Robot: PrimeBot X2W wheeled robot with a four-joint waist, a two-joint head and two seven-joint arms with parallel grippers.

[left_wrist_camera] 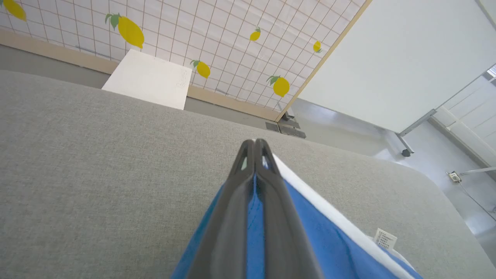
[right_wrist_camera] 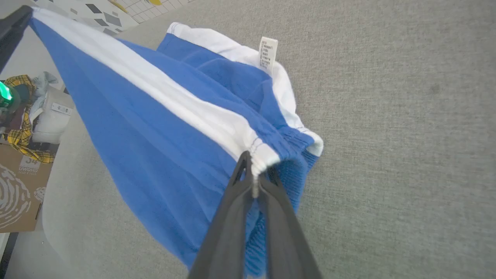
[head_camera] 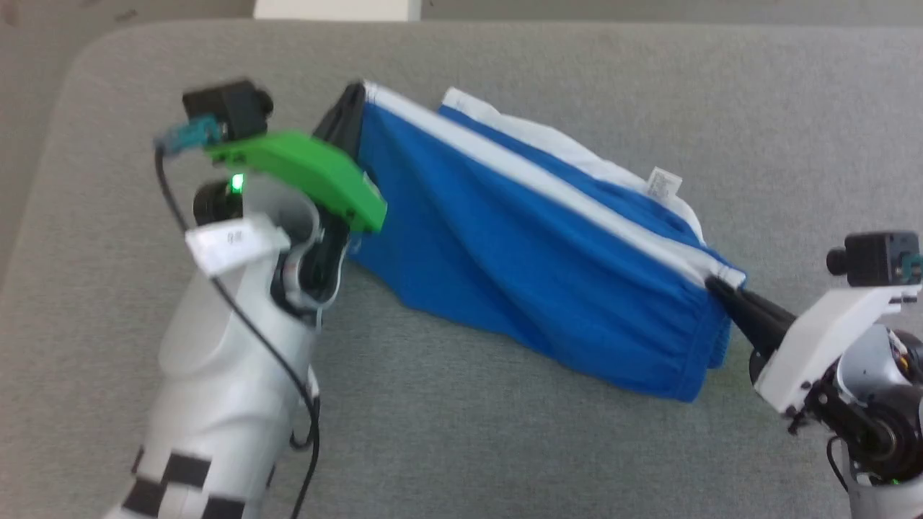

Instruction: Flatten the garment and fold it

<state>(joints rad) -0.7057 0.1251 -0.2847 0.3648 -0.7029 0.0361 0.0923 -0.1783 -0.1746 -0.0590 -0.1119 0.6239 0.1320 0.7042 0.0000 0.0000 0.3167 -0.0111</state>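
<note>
Closest to cam: pale L forearm (head_camera: 223,375) w/ green camera bracket (head_camera: 303,169), above near-left part of grey padded surface (head_camera: 505,447).

Bright blue garment (head_camera: 505,252) (left_wrist_camera: 310,232) (right_wrist_camera: 155,147): thin sports shorts, broad white stripe (head_camera: 533,180) along top edge, gathered elastic waistband (head_camera: 678,317) (right_wrist_camera: 294,135) at one end, small white tag (head_camera: 663,184) (left_wrist_camera: 384,238) (right_wrist_camera: 268,52) standing up from rear layer. Pulled taut btw both grippers over middle of the surface, top edge lifted off it and sloping from far-left down to near-right. Front blue panel hanging in soft diagonal folds; rear layer w/ tag lying on the surface.

L gripper (head_camera: 352,97) (left_wrist_camera: 255,145) over far-left of the surface, fingers pressed together on the garment's upper corner, blue fabric pinched in the slit btw them.

R gripper (head_camera: 714,282) (right_wrist_camera: 255,170) over near-right of the surface, clamped on the white-stripe end of the waistband, fabric bunched at the tips.
</note>
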